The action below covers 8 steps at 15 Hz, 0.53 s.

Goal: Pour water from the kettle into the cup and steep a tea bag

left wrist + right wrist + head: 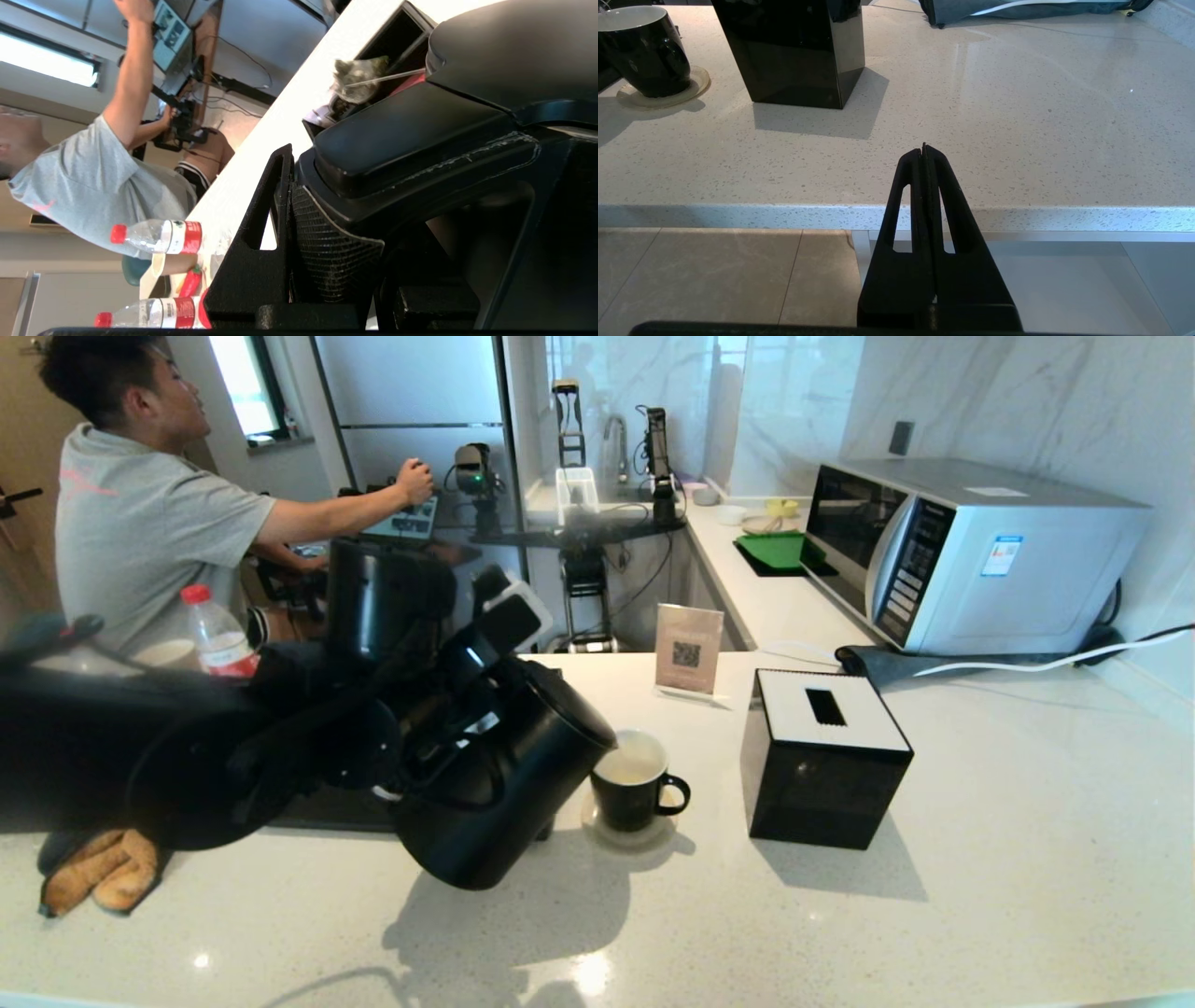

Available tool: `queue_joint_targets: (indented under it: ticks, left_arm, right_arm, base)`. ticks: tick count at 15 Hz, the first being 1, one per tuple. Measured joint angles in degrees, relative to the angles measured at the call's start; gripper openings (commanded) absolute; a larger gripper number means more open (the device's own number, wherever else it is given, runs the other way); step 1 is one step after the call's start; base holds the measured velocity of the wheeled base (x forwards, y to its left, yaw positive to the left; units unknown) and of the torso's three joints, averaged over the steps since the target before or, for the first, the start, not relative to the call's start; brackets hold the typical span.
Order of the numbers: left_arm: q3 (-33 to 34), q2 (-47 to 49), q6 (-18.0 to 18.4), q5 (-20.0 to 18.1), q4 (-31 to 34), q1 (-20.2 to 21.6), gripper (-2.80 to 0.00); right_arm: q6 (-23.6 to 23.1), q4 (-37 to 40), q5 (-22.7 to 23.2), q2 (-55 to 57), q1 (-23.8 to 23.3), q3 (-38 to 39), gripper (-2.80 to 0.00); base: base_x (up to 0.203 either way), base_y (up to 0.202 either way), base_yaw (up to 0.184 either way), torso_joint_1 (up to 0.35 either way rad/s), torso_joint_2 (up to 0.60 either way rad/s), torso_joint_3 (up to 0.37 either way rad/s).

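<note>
Tilting toward the cup (pixel 631 790), the kettle (pixel 499 775) hangs above the white stone counter (pixel 980 859) in the grip of the left gripper (pixel 439 747), whose fingers (pixel 261 233) are clamped on the big loop handle (pixel 420 154). In the head view the kettle's upper edge with the spout sits right at the cup's rim, on the side nearer the robot's left. The cup stands on a small round coaster (pixel 627 829), its ear handle pointing to the robot's right, and pale yellowish water (pixel 627 770) shows against its white inside; no stream can be made out. The tea bag (pixel 357 79) appears only in the left wrist view, a mesh pouch of dark leaves beside a black tray past the kettle's lid (pixel 514 42). A black tissue box (pixel 822 756) with a white top stands just to the right of the cup, apart from it. The right gripper (pixel 924 151) hangs low before the counter's front edge, its two fingers pressed together on nothing.
</note>
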Motion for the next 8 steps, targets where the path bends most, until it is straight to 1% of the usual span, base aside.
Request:
queue_joint_targets:
  ticks: [8]
  left_arm:
    - [-0.18, -0.05, -0.05, 0.05, 0.06, -0.32, -2.80]
  right_arm:
    - [0.00, -0.02, 0.00, 0.00, 0.00, 0.00, -2.80]
  base:
    - [0.000, 0.000, 0.000, 0.000, 0.00, 0.000]
